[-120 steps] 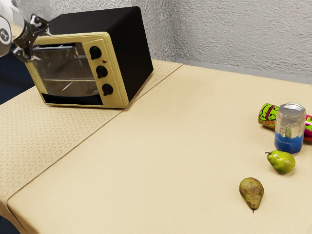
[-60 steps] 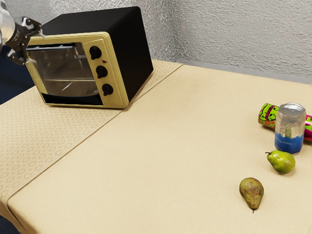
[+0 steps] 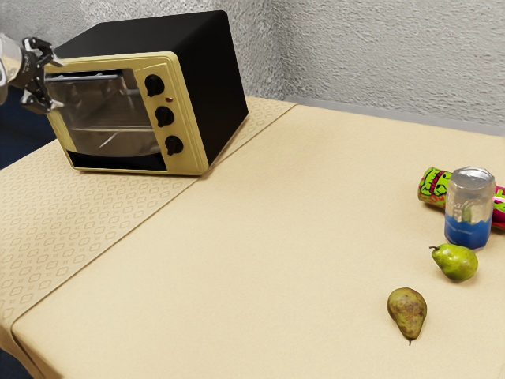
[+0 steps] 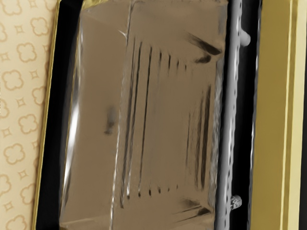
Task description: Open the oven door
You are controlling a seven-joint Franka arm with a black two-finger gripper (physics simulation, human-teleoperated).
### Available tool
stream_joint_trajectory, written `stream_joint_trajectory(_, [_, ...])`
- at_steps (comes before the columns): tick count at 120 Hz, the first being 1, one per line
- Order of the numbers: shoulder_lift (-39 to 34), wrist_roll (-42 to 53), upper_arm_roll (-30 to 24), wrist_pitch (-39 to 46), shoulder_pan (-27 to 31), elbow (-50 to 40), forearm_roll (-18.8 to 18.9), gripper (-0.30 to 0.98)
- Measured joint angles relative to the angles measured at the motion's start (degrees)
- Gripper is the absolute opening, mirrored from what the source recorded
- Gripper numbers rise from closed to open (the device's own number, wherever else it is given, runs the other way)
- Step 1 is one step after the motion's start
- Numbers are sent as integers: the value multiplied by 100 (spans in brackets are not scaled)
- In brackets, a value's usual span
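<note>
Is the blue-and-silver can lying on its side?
No, the can stands upright beside the green pear, its silver top facing up.

Bright, even light lay over the tablecloth [image 3: 237, 253], with faint, soft shadows by the pears [image 3: 407, 309]. The oven [image 3: 215, 83] had a deep black side. In the wrist view, white glare streaked the glass door [image 4: 160, 120] and highlights ran along the grey handle [image 4: 232, 96].
</note>
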Motion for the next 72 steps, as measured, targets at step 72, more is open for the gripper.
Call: stream_joint_trajectory(72, [530, -831, -251, 588, -353, 423, 257, 68])
